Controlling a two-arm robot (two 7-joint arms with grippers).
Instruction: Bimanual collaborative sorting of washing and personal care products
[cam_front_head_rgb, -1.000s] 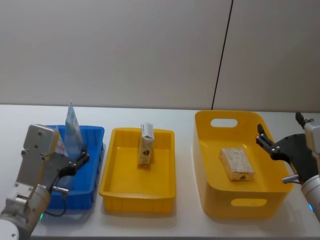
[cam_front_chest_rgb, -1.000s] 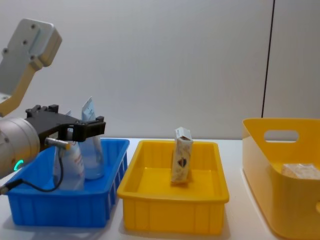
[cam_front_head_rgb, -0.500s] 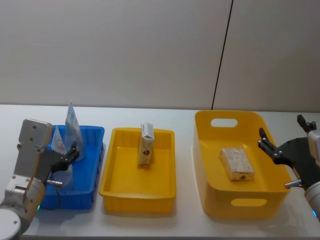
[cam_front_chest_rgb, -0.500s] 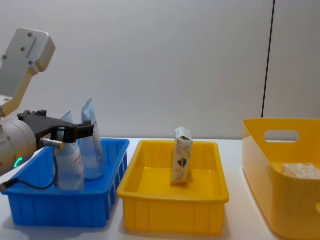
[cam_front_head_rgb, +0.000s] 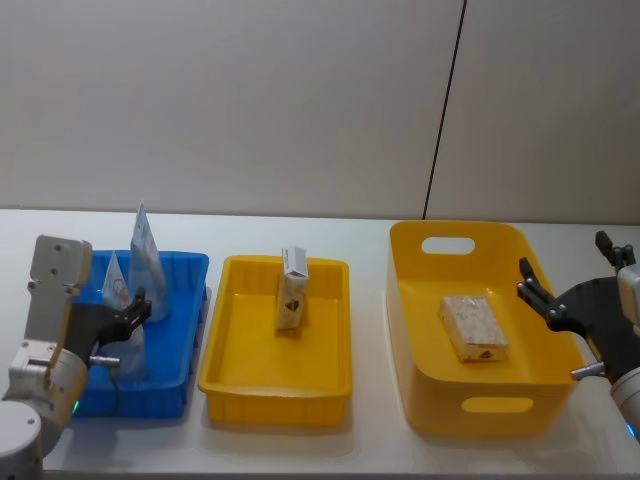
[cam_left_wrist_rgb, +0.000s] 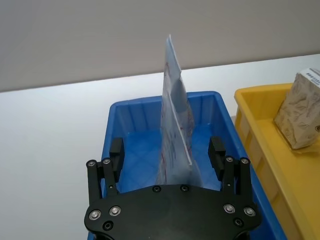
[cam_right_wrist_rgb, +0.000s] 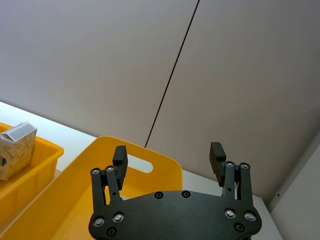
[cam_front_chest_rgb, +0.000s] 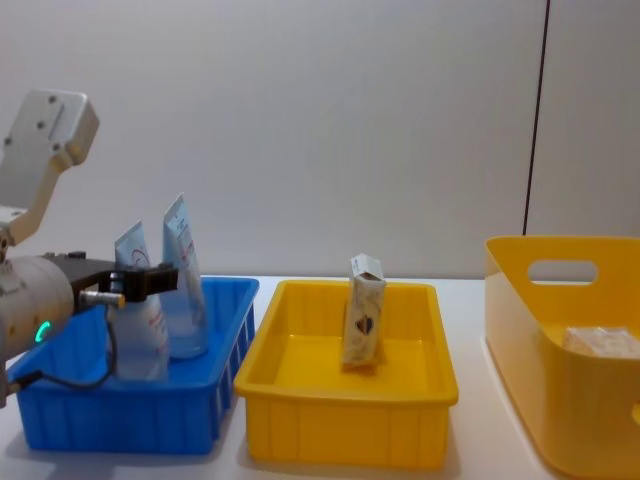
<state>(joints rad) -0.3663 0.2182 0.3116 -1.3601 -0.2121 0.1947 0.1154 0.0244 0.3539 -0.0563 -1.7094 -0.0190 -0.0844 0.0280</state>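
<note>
Left claw (cam_left_wrist_rgb: 166, 148) wide open, holding nothing, at near end of blue bin (cam_front_head_rgb: 195, 320). Two tubes (cam_front_head_rgb: 146, 262) upright in bin, in line with gap between fingers, untouched. Right claw (cam_right_wrist_rgb: 168, 151) wide open, holding nothing, at right side of yellow basket (cam_front_head_rgb: 430, 390). Flat carton (cam_front_head_rgb: 473, 327) inside basket; upright carton (cam_front_head_rgb: 291, 290) in yellow tray (cam_front_head_rgb: 270, 400).

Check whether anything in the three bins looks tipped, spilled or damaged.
Nothing spilled. The speckled carton in the shallow yellow tray stands on end, leaning slightly, its top flap apparently open. The other carton lies flat in the deep yellow bin.
</note>
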